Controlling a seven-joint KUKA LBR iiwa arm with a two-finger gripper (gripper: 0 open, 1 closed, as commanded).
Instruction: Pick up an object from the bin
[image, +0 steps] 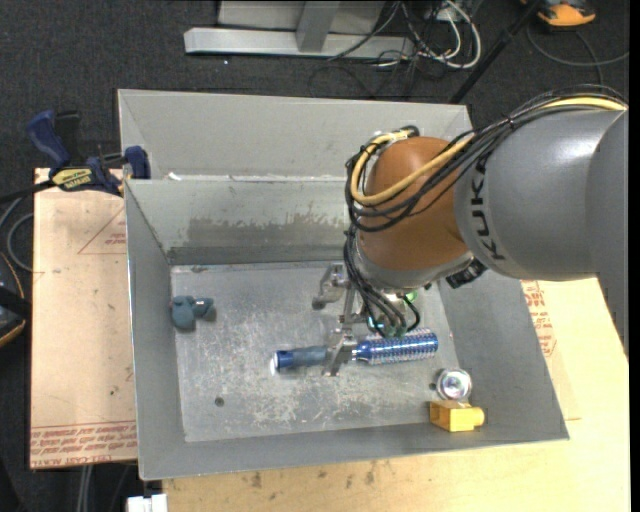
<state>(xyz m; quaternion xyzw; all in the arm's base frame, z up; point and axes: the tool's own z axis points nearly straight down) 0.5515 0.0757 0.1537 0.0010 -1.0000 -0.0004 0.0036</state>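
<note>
1. The arm comes in over the bin's right edge, its orange cover hanging above the middle of the floor.
2. The gripper points down just right of the bin's centre, its two fingers spread apart with nothing between them that I can see.
3. The finger nearer the front edge has its tip down against a blue handle, which lies flat, pointing left.
4. Right of that tip lies a ribbed tube, blue and white, in line with the handle. The finger hides the join, so I cannot tell if they are one piece.
5. A grey lump sits well apart, near the left edge.
6. In the front right corner a silver cap sits just beside a yellow block.
</note>
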